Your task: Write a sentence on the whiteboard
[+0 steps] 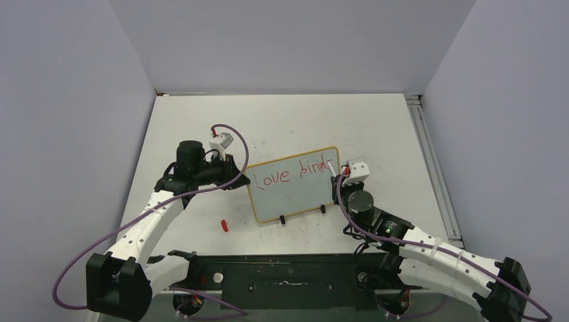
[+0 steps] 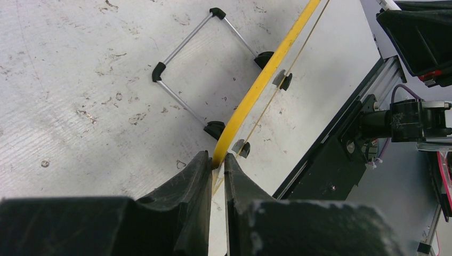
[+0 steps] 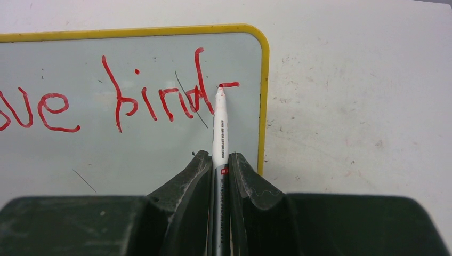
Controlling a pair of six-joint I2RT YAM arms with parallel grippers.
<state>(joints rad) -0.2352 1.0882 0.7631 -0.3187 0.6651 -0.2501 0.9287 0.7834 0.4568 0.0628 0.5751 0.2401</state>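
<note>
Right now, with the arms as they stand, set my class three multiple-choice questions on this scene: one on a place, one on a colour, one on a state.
1. Where does the marker have its tip?
A. Off the board entirely
B. On the whiteboard, near its right edge
C. At the whiteboard's left edge

2. What colour is the sentence?
A. Blue
B. Black
C. Red

3. What is the left gripper doing?
A. Shut on the whiteboard's frame
B. Open, holding nothing
C. Holding a second pen

Answers: 1 B, the tip sits at the end of the writing, close to the right frame; 2 C, every stroke is red; 3 A, it pinches the yellow frame edge.
</note>
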